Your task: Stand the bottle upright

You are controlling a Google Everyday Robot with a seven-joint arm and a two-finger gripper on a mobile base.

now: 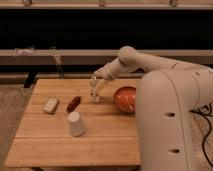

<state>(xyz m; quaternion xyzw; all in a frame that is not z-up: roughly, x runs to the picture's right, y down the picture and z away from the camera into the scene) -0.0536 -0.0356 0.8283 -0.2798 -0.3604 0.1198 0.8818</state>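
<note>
End effector (pixel 94 89) low over the far middle of the counter (pixel 100 145), arm (pixel 145 61) reaching in from the right, wrist bent down. Clenched or released: cannot tell. The small pale shape at its tip is the gripper's own fingertips. I take the white container nearer the front for the bottle (pixel 95 98), seemingly near vertical. Steep approach from above makes sense: it keeps the arm off the orange bowl (pixel 125 99) just beside on the right. Reddish oval item (pixel 74 103) and pale flat block (pixel 50 105) lie to the left, apart. White cup-shaped container (pixel 76 124) stands nearer the front, well clear. Judgement: task at or near its final step; the bottle already stands free of the gripper
</note>
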